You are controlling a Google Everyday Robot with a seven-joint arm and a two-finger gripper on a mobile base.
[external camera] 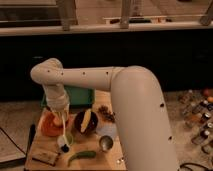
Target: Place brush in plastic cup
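Observation:
My gripper hangs below the white arm at the left of the wooden table. It is opening at the top of the brush. The white handle hangs straight down, with the dark head at the bottom. The head sits at the mouth of the small light-green plastic cup, which stands between the orange dish and the dark bowl. I cannot tell whether the head is inside the cup or just over it.
An orange dish lies left of the cup and a dark bowl with a banana lies right. A metal cup and a green vegetable lie in front. A green tray stands behind. Bottles stand at the far right.

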